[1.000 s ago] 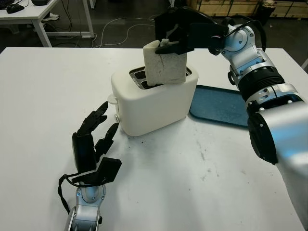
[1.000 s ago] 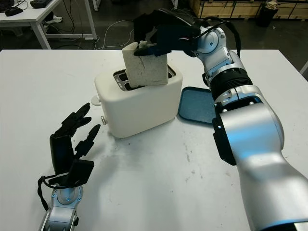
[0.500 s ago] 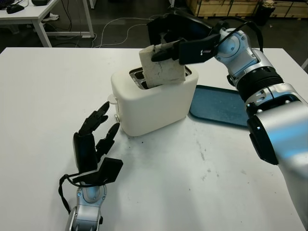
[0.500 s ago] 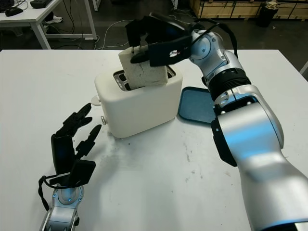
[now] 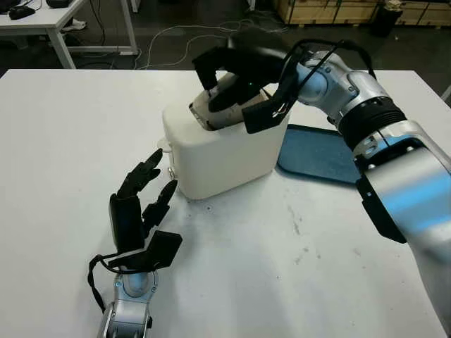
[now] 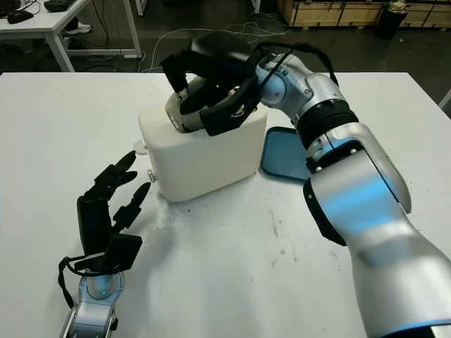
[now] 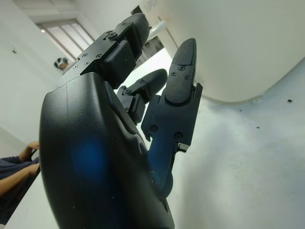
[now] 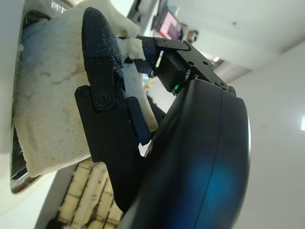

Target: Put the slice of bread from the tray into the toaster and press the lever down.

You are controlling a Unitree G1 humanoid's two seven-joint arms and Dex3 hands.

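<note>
My left hand waits open above the table beside the toaster. My right hand clamps the bread, tilted half into the slot; I fear it jams against the rim.

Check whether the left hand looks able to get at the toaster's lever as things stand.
Probably yes. The left hand is open just in front of the toaster, on the lever side, with bare table between them; the right hand is busy above with the bread.
</note>
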